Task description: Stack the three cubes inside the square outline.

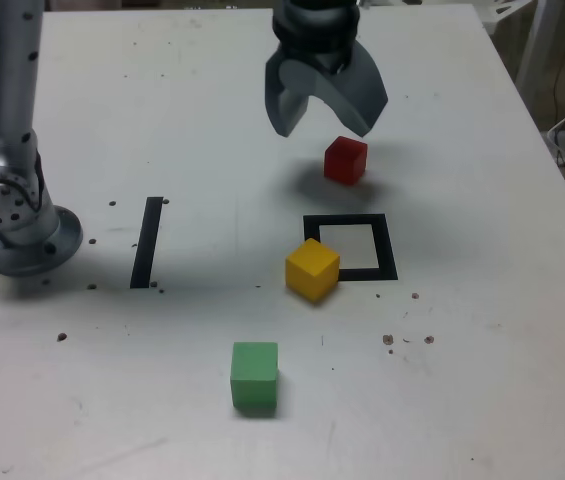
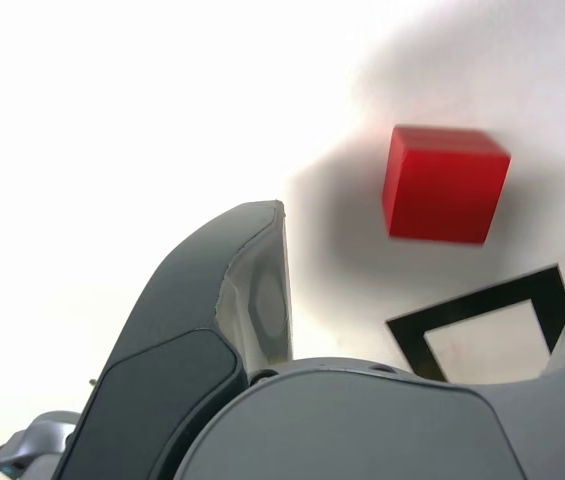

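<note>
My gripper [image 1: 324,128] hangs open above the table, its two grey jaws spread wide with nothing between them. The red cube [image 1: 345,160] [image 2: 445,184] sits on the table just below and to the exterior view's right of the fingertips, untouched. The square outline [image 1: 350,247] [image 2: 482,310] lies nearer the camera than the red cube, its white centre bare. The yellow cube [image 1: 312,269] rests at the outline's near left corner in the exterior view, overlapping the tape. The green cube [image 1: 254,375] stands alone towards the table's front edge.
The arm's silver base [image 1: 12,215] stands at the exterior view's left. A straight black tape strip [image 1: 147,242] lies between the base and the cubes. Small dark specks dot the white table [image 1: 462,380]. The table's right edge runs well to the right of the outline.
</note>
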